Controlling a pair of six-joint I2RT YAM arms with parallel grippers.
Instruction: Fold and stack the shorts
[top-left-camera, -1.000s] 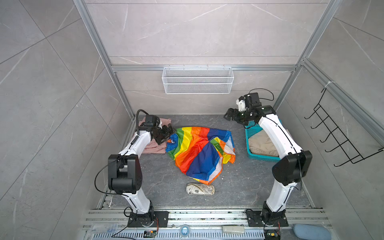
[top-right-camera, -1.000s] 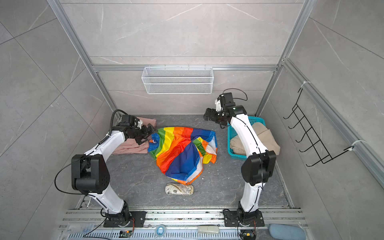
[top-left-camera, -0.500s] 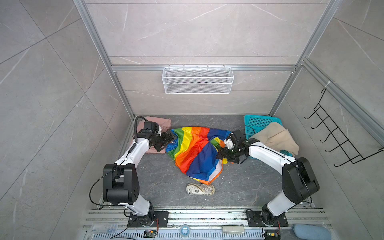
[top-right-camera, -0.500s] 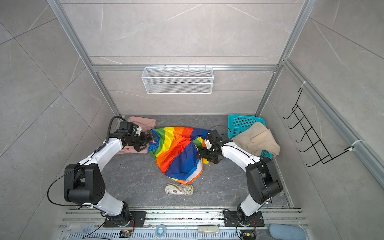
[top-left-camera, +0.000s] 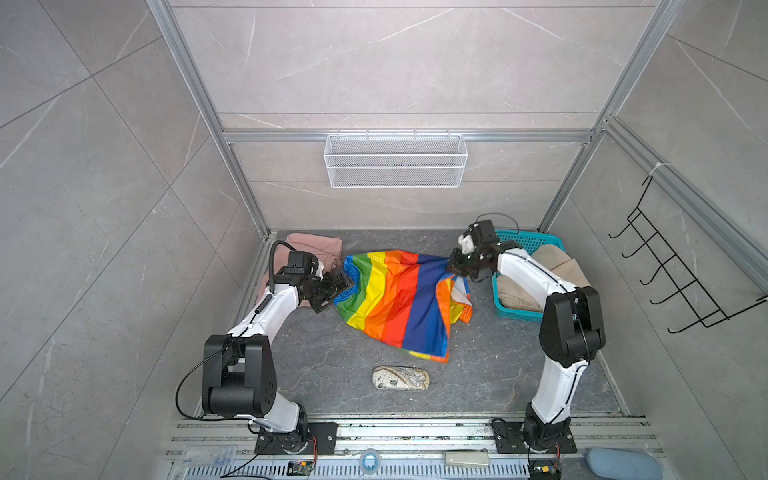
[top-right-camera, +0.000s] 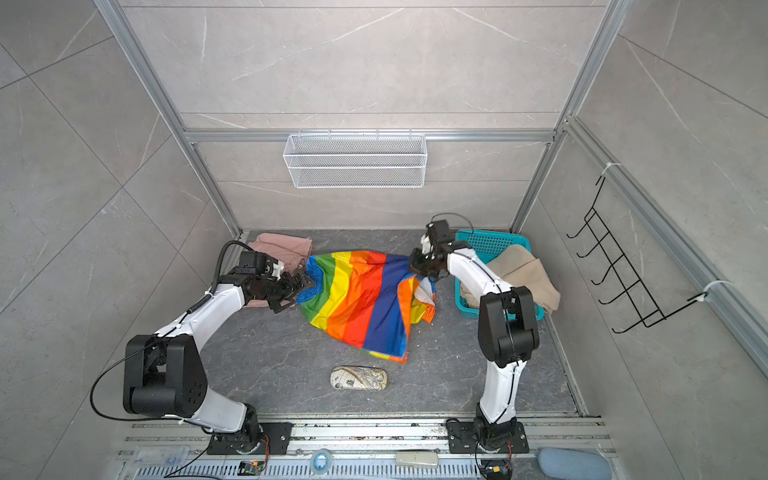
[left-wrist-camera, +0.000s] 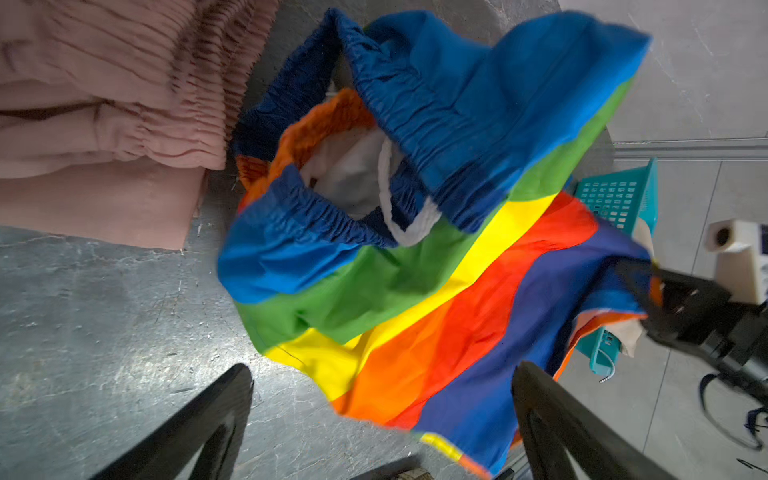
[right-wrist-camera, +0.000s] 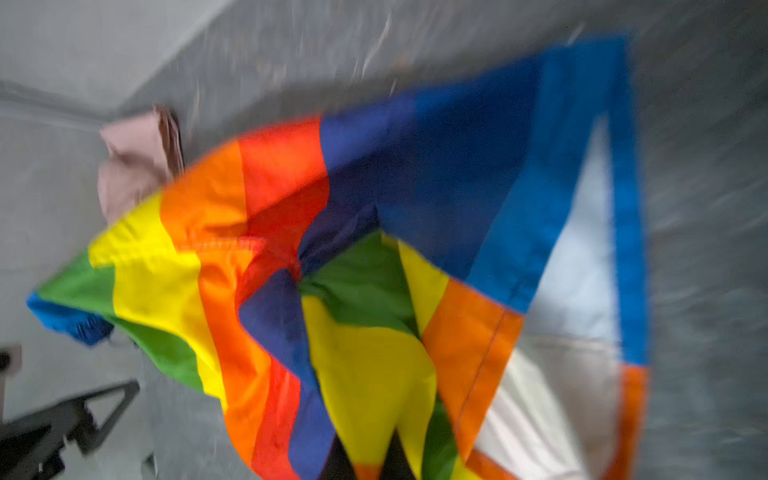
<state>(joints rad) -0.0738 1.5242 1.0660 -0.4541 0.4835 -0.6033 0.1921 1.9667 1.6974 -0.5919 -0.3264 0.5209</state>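
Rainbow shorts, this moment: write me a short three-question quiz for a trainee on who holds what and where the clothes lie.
1. True or false: the beige shorts lie partly in the teal basket.
2. Which does the right gripper pinch? A the pink pair; B the rainbow-striped shorts; C the patterned pouch.
3. Fill in: the jaws of the left gripper stand ____.
Key: 1 true; 2 B; 3 open.

You have dark grey marbled floor (top-left-camera: 332, 374). On it: pink shorts (top-left-camera: 316, 245) back-left corner, rainbow shorts (top-left-camera: 399, 299) mid-floor, patterned pouch (top-left-camera: 401, 378) nearer front, teal basket (top-left-camera: 528, 241) back-right, near rainbow shorts.
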